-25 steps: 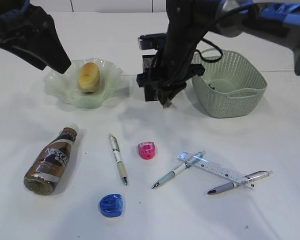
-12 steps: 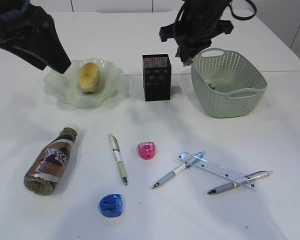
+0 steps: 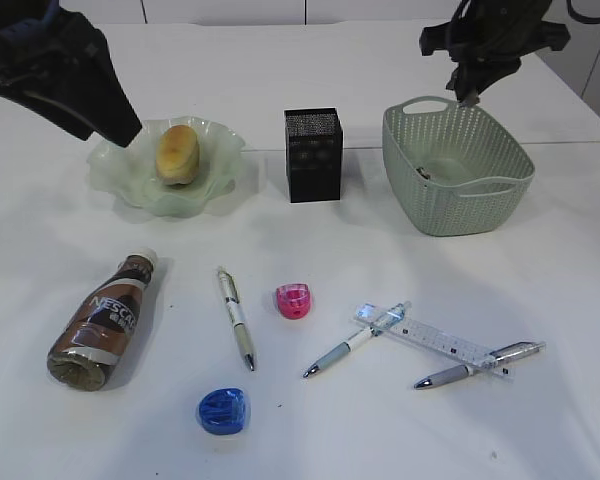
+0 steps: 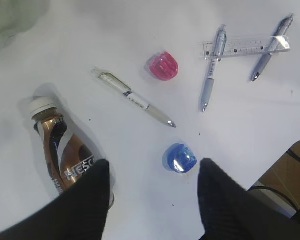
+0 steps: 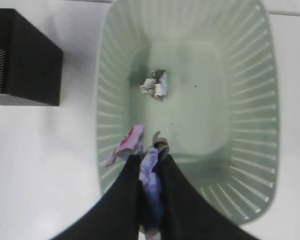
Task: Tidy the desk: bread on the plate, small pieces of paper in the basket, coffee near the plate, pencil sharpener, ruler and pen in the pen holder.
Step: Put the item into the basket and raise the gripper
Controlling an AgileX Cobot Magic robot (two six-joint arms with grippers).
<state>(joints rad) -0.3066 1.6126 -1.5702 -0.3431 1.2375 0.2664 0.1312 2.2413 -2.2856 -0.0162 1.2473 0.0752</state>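
Note:
My right gripper (image 5: 149,156) is shut on a small piece of paper (image 5: 150,176) and hangs over the green basket (image 5: 250,125). Another paper wad (image 5: 155,84) lies on the basket's floor. In the exterior view this gripper (image 3: 470,92) is above the basket's far rim (image 3: 427,102). My left gripper (image 4: 154,170) is open and empty, high over the lying coffee bottle (image 4: 62,155) and a blue pencil sharpener (image 4: 180,157). The bread (image 3: 178,152) rests on the plate (image 3: 120,180). The black pen holder (image 3: 313,155) stands between plate and basket.
On the desk lie a pink sharpener (image 3: 293,300), a pen (image 3: 235,318) near the middle, and the clear ruler (image 3: 435,340) crossed by two more pens (image 3: 355,342) (image 3: 478,364). The left arm (image 3: 70,70) fills the upper left corner.
The right arm has swung from in front of the pen holder up and to the right, ending over the basket's far side. The left arm has stayed where it was.

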